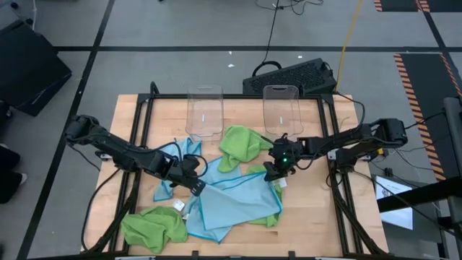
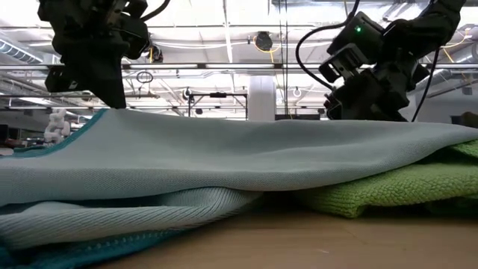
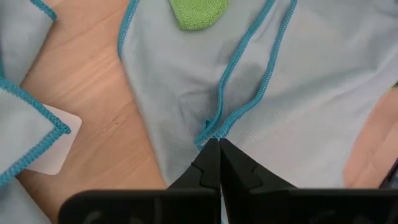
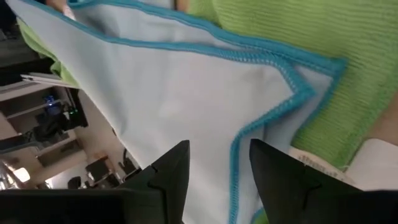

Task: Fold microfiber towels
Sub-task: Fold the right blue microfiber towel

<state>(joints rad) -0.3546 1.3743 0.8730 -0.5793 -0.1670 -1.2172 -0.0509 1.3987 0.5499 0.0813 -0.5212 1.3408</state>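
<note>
Standing by the table, I am looking at a heap of soft cloths in the middle of the wooden table [image 1: 130,119]. On the left side, the left gripper [image 1: 195,184] is pinching the hemmed edge of the light blue towel [image 1: 231,206], its fingers [image 3: 208,168] pressed fully together on the teal stitching. That towel is lying spread across the front centre of the table, and it is sagging and rippling between the two arms, so it is plainly light, limp and a little slippery. It will drape, not hold a crease, and the stitched corners are looking like the surest places to grip.

Near the front left corner a green towel [image 1: 153,225] is sitting bunched up, and another blue towel [image 1: 173,155] is lying crumpled under the left arm. Further back, a second green towel [image 1: 242,144] is resting in a loose mound.

Behind the cloths, two clear bins [image 1: 205,112] are standing side by side at the back edge; both seem empty, though I am not certain, since they are see-through.

On the right, the right gripper [image 1: 278,170] is hovering at the blue towel's far corner. Its fingers [image 4: 171,171] are standing about half apart with the hem running between them; whether they are actually holding the cloth I cannot tell.
</note>
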